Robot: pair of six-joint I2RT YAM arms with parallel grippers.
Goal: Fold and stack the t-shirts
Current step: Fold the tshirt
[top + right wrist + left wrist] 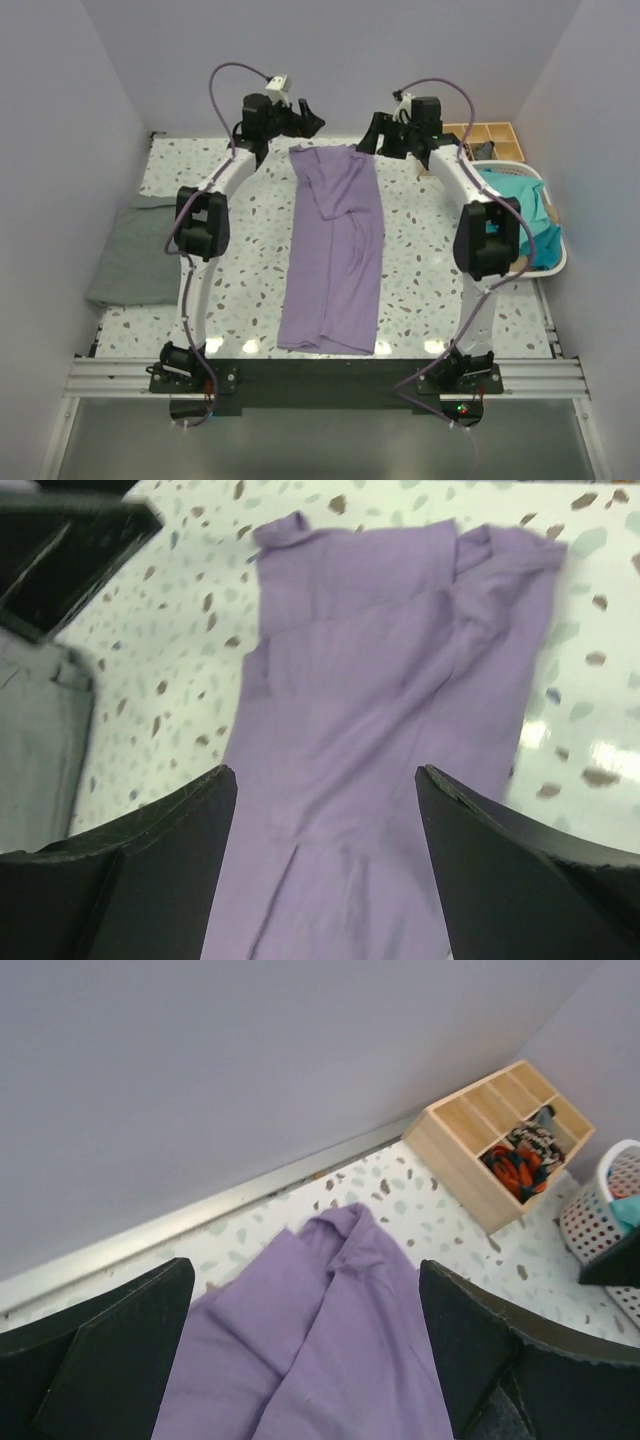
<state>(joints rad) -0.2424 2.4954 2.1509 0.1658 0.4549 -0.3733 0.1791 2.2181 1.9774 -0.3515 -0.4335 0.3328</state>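
Observation:
A lavender purple t-shirt (335,250) lies in a long narrow strip down the middle of the table, its sides folded in. It also shows in the left wrist view (320,1340) and in the right wrist view (380,710). My left gripper (312,122) is open and empty above the shirt's far left corner. My right gripper (368,134) is open and empty above its far right corner. A folded grey t-shirt (135,255) lies at the table's left edge. Teal t-shirts (525,205) fill the white basket (555,262) at the right.
A wooden compartment tray (490,140) stands at the far right corner, also in the left wrist view (500,1140), with small coloured items in several slots. The back wall runs close behind both grippers.

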